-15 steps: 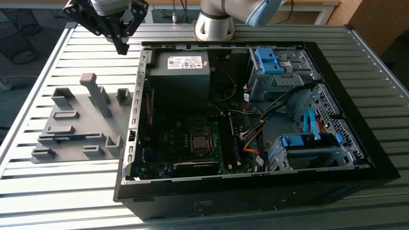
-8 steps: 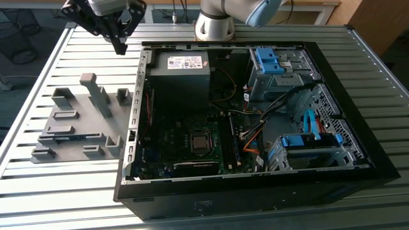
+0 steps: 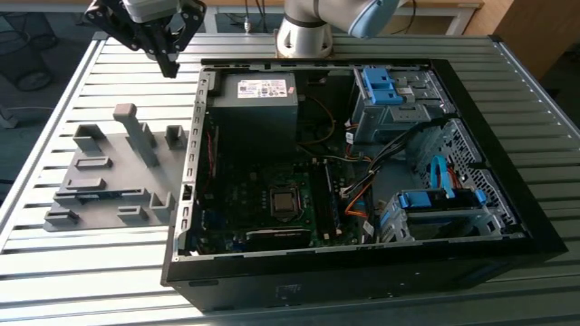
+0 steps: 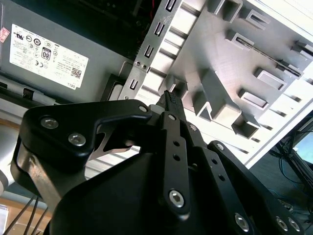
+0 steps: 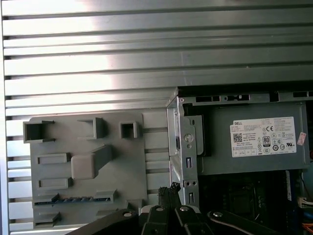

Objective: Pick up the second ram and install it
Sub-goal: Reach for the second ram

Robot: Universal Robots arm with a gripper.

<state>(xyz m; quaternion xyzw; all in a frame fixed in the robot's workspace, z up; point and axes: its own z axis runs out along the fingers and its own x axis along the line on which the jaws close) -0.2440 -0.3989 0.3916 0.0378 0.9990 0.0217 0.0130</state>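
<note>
The second ram (image 3: 95, 195) is a thin blue-green stick standing on edge between grey blocks near the front of the grey holder plate (image 3: 118, 153), at the exterior view's left. It also shows in the first wrist view (image 5: 73, 199) and as a dark strip in the second wrist view (image 4: 283, 64). My gripper (image 3: 168, 66) hangs high over the table's far side, above the gap between the plate and the open computer case (image 3: 363, 156), well apart from the ram. Its fingers meet at the tips in both wrist views (image 5: 171, 188) (image 4: 168, 95), shut and holding nothing.
The case lies open with the power supply (image 3: 261, 92) at the back, the motherboard (image 3: 281, 200) in front of it, and blue drive brackets (image 3: 381, 85) and cables to the right. A tall grey post (image 3: 136, 132) rises from the plate. The arm's base (image 3: 303, 30) stands behind the case.
</note>
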